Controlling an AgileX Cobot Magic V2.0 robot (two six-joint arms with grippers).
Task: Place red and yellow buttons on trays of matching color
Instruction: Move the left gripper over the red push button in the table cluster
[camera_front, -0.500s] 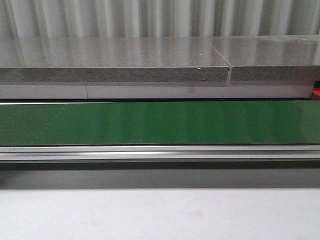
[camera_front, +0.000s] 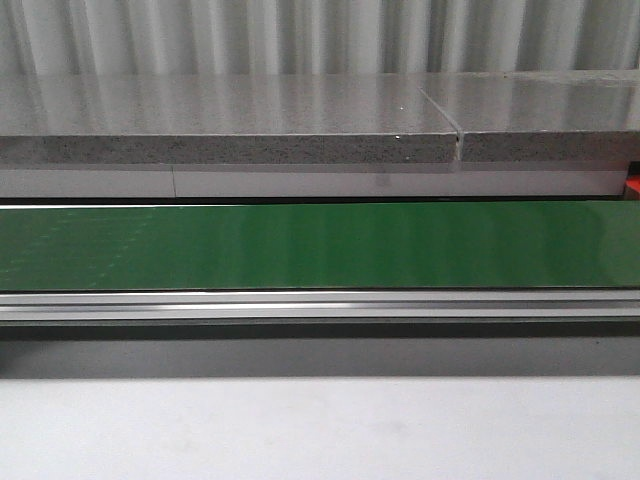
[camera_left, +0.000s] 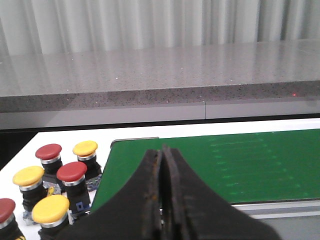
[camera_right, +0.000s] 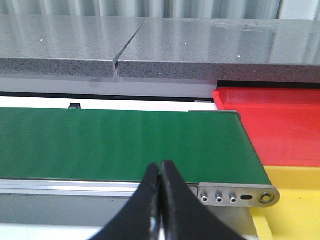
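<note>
3 red buttons (camera_left: 71, 171), 3 yellow buttons (camera_left: 28, 175), 2 trays (camera_right: 280, 125).

A white table (camera_front: 320, 430) fills the bottom of the front view. Across the middle runs a green conveyor belt (camera_front: 320, 245). In the lower left of the left wrist view, red and yellow buttons (camera_left: 50, 185) stand clustered on the table beside the belt's end.

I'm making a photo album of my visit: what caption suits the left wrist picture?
Closed left gripper above the green conveyor belt, red and yellow push buttons clustered nearby.
</note>
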